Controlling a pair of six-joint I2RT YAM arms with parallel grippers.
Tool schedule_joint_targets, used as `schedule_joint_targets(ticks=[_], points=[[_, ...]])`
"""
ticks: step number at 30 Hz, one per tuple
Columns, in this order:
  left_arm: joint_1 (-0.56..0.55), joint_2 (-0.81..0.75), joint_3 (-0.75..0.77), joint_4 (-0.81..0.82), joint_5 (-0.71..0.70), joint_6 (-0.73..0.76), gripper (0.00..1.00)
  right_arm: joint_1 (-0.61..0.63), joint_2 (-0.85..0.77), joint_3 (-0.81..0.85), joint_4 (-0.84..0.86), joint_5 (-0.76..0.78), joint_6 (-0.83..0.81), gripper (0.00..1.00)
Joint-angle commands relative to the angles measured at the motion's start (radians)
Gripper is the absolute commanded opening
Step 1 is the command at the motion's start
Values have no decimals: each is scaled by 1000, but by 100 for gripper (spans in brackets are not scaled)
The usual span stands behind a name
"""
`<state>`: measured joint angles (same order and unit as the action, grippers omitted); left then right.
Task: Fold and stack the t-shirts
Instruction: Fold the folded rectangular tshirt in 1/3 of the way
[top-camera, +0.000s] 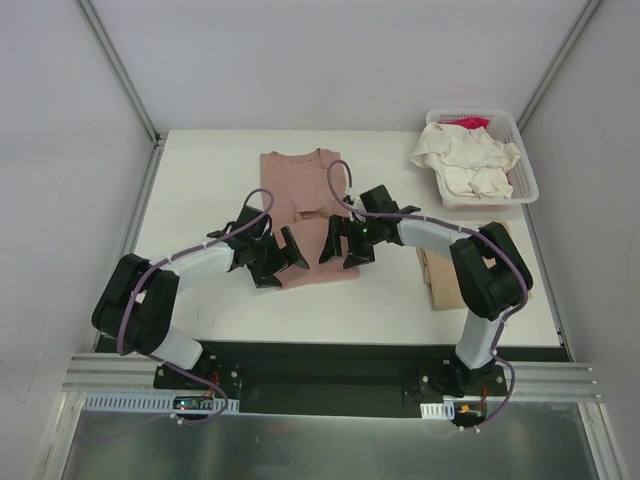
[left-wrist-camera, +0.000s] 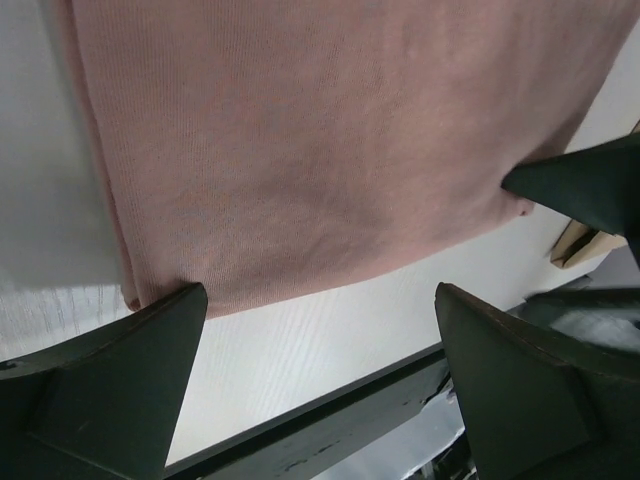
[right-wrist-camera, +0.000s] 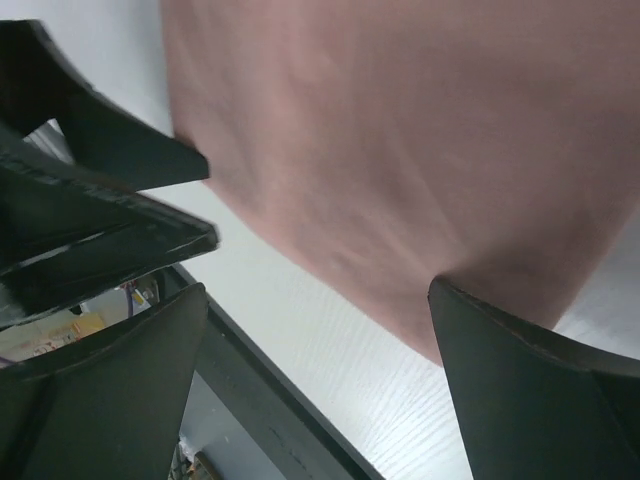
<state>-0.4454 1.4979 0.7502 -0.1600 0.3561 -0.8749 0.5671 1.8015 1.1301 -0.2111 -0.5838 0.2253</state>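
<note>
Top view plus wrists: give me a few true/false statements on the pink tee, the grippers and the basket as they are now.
1. The pink t-shirt lies on the table, outside the basket. True.
2. The left gripper is shut on the hem. False: it is open at the shirt's near edge, with nothing between its fingers.
3. The right gripper is open. True.
4. The basket is empty. False: it holds cream cloth and a bit of magenta cloth.
5. The tan t-shirt lies left of the pink one. False: it lies to its right.
</note>
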Motion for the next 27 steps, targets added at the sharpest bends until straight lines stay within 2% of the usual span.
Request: schedule_joint_targets(ticks=[1,8,15,21,27], points=[[-4,7,-52,28,7,-6,99,-9,35,-45,30,24,17,97],[-4,-28,-130,28,3,-12,99,-10,21,-138,-4,105,8,97],[-6,-131,-271,22,29,-48,99,39,-103,-309,10,167,39,96],[-38,-339,-394,-18,21,-107,99,129,-234,-412,1,205,74,97],[-52,-562,-391,-88,-9,-93,100,183,-359,-339,-102,269,10,97]])
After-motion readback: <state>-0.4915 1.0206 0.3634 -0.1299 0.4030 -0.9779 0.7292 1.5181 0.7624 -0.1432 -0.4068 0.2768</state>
